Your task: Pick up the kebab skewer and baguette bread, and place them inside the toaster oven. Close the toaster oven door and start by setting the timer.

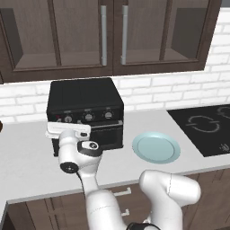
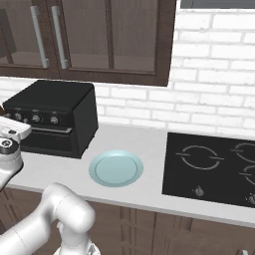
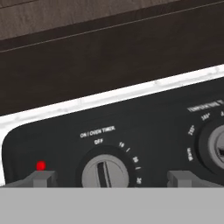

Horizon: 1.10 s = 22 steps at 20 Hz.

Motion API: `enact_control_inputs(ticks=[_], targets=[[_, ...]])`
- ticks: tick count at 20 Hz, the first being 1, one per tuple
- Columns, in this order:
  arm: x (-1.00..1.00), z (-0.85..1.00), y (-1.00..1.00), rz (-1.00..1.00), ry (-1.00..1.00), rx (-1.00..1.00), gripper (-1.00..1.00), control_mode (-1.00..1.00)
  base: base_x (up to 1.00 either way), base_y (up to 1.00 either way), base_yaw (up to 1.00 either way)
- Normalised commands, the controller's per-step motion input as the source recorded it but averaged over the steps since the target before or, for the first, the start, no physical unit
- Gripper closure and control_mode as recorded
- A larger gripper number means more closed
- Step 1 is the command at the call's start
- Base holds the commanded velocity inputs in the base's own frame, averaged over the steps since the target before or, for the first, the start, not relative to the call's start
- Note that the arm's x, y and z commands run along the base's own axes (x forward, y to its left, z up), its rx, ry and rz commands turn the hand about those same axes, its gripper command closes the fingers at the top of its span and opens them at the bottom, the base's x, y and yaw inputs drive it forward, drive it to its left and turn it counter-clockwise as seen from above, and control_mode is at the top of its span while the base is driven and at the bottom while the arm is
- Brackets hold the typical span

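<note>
At the front panel of the toaster oven, left end: claw parked square on the timer knob, jaws spread wide, one fingertip left of the knob, the other right of it, nothing gripped. Knob labelled ON / OVEN TIMER, slot roughly vertical, near OFF. Red indicator dot beside the left fingertip. Temperature knob further right on the same panel, partly cut off by the frame edge.

Toaster oven door looks shut against the body in both base views; glass dark, contents not visible. Kebab skewer and baguette bread nowhere on the table, so probably inside, cannot confirm. Pale blue plate just right of the oven, bare. Black cooktop well to the right.

Step in hand, by the look of it: last one, setting the timer. Loading and door closing appear done.

Next move calls for: short advance so the pads straddle the knob rim, clench, then rotate the wrist clockwise toward the minute marks. Risk: pads slipping off the round rim if the clench lands too shallow, or off-centre.
</note>
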Motion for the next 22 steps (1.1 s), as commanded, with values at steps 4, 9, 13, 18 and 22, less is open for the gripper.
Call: enact_control_inputs(ticks=[4, 9, 13, 18, 22], targets=[[0.0, 0.0, 0.0, 0.0, -0.03, 0.0, -1.0, -1.0, 0.0, 0.0, 0.0], [0.01, 0.0, 0.0, 0.0, -0.04, 0.0, -1.0, -1.0, 0.0, 0.0, 0.0], [0.05, 0.0, 0.01, 0.0, -0.01, 0.0, 1.0, -1.0, 0.0, 0.0, 0.0], [0.22, 0.0, 0.02, 0.0, 0.0, 0.0, 1.0, -1.0, 0.0, 0.0, 0.0], [0.13, 0.0, 0.0, 0.0, -0.02, 0.0, 1.0, -1.0, 0.0, 0.0, 0.0]])
